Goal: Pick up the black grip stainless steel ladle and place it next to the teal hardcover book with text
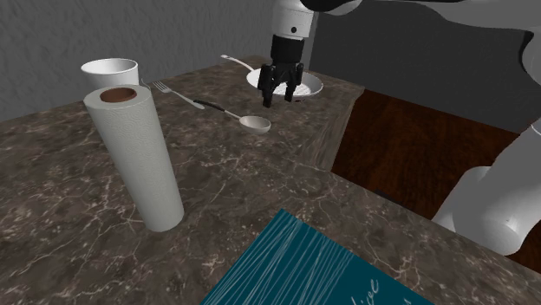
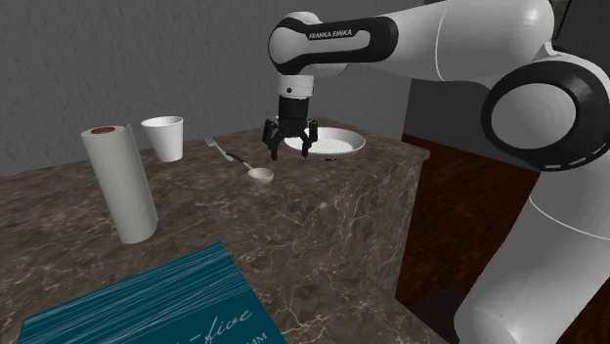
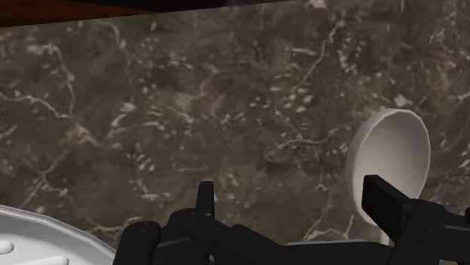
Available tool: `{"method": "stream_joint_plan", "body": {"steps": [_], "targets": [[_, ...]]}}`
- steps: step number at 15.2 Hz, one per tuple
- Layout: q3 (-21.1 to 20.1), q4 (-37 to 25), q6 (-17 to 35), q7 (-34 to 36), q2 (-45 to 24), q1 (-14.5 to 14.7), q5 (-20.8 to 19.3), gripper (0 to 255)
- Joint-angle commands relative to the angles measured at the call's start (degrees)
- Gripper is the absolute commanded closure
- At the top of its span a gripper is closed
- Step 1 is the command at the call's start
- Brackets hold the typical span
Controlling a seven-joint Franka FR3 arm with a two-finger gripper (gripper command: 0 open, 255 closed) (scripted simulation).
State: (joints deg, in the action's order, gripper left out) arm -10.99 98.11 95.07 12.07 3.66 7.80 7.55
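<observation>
The tool [image 1: 278, 97] is seen in the upper middle of the shoulder view, hung above the dark marbled tabletop [image 1: 260, 186] with its two black fingers [image 3: 384, 199] held apart and nothing clasped between them. The ladle [image 1: 253, 122] is found lying flat on the tabletop just below and to the left of the tool in that view. Its pale bowl is turned toward the tool and its dark handle is stretched away to the upper left. In the wrist view the bowl is shown just beside one finger, with no contact to be made out.

A white pan [image 1: 305, 87] is placed behind the tool near the tabletop's far edge. A fork [image 1: 170, 91] and a white cup [image 1: 111, 71] are set at the upper left. A paper towel roll [image 1: 136, 160] is stood upright at the left. The teal book [image 1: 299, 269] is laid at the bottom of the frame, well apart from the ladle.
</observation>
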Motion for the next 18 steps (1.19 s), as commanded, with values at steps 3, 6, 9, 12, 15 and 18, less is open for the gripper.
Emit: {"method": "stream_joint_plan", "body": {"steps": [3, 6, 9, 12, 15, 18], "targets": [[-1.86, -10.22, -1.09, 1.67, -8.58, 1.78, -1.94, 0], [-3.06, -19.73, -3.01, 3.04, -15.87, 3.68, -3.98, 0], [-3.92, -31.62, -6.26, 4.30, -24.27, 6.31, -6.43, 0], [-3.87, -29.17, -4.39, 4.20, -23.68, 6.26, -6.27, 0], [-3.88, -25.81, -1.71, 4.09, -22.98, 6.13, -6.10, 0], [-3.90, -23.13, 0.51, 4.01, -22.52, 6.06, -5.99, 0]]}}
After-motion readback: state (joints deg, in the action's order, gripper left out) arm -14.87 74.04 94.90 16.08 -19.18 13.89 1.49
